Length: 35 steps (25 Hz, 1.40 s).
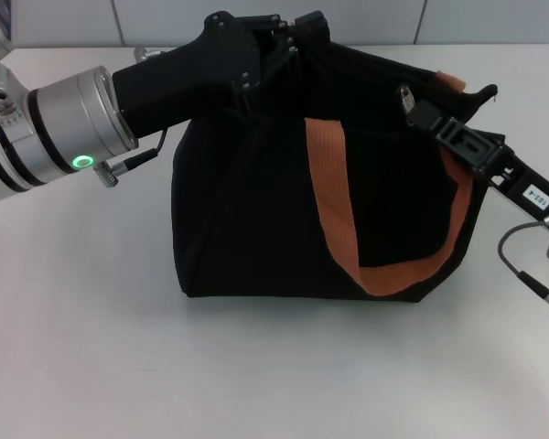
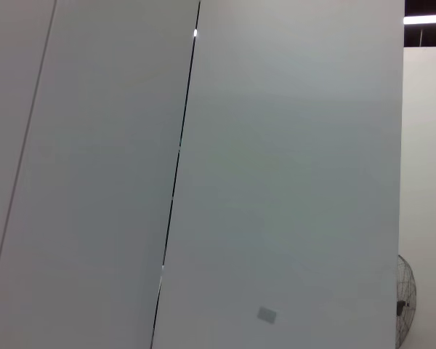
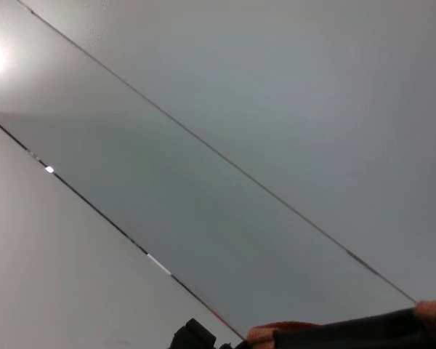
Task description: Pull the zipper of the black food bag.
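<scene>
The black food bag [image 1: 247, 229] stands in the middle of the white table, with an orange-brown strap [image 1: 329, 192] hanging down its front. My left gripper [image 1: 297, 41] is at the bag's top far-left corner, shut on the fabric there and holding it up. My right gripper [image 1: 421, 110] is at the bag's top right end, shut on the small silver zipper [image 1: 407, 97]. The right wrist view shows only a strip of black bag [image 3: 378, 326] and orange strap [image 3: 280, 333] against the wall. The left wrist view shows no bag.
The white table [image 1: 91, 347] stretches to the front and left of the bag. A tiled wall stands behind it. A grey cable [image 1: 517, 265] loops off my right arm beside the bag's right side. A fan [image 2: 405, 298] stands far off.
</scene>
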{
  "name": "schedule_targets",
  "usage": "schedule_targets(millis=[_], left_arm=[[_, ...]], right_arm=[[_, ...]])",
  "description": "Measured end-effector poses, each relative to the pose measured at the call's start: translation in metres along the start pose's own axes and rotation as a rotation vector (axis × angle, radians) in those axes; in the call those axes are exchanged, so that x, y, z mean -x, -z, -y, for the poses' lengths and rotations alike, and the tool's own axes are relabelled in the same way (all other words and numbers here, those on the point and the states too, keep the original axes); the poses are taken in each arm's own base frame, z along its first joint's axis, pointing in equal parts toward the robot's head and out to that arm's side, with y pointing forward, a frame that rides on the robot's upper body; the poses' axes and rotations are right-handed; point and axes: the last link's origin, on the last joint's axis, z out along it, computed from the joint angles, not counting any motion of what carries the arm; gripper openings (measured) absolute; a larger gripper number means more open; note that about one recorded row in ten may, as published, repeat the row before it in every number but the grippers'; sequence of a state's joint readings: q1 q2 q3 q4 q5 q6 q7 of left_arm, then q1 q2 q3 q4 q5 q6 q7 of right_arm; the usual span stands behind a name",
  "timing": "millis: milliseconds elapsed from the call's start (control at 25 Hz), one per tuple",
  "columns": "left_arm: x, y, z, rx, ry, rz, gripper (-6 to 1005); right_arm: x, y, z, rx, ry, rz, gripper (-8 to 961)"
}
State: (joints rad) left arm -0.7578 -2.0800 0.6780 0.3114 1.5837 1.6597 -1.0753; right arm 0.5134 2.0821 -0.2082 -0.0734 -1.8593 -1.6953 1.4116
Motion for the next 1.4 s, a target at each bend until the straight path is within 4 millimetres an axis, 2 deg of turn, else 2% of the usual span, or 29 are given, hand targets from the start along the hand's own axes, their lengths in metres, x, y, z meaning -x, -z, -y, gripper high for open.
schedule_targets(millis=[120,320,640,1400], left_arm=[[0.0,0.0,0.0,0.0,0.0,0.0,48],[0.0,0.0,0.0,0.0,0.0,0.0,48],[0.0,-0.001,0.0,0.002,0.004,-0.001,49],[0.001,-0.002,-0.001,0.006,0.008,-0.002,52]], right_arm=[[0.0,-0.004,0.001,0.001,0.005,-0.018,-1],[0.0,-0.005,0.002,-0.005,0.011,-0.024,101],[-0.002,-0.007,0.004,-0.02,-0.001,-0.039,176],[-0.003,-0.011,0.005,-0.017,-0.036,-0.076,175]])
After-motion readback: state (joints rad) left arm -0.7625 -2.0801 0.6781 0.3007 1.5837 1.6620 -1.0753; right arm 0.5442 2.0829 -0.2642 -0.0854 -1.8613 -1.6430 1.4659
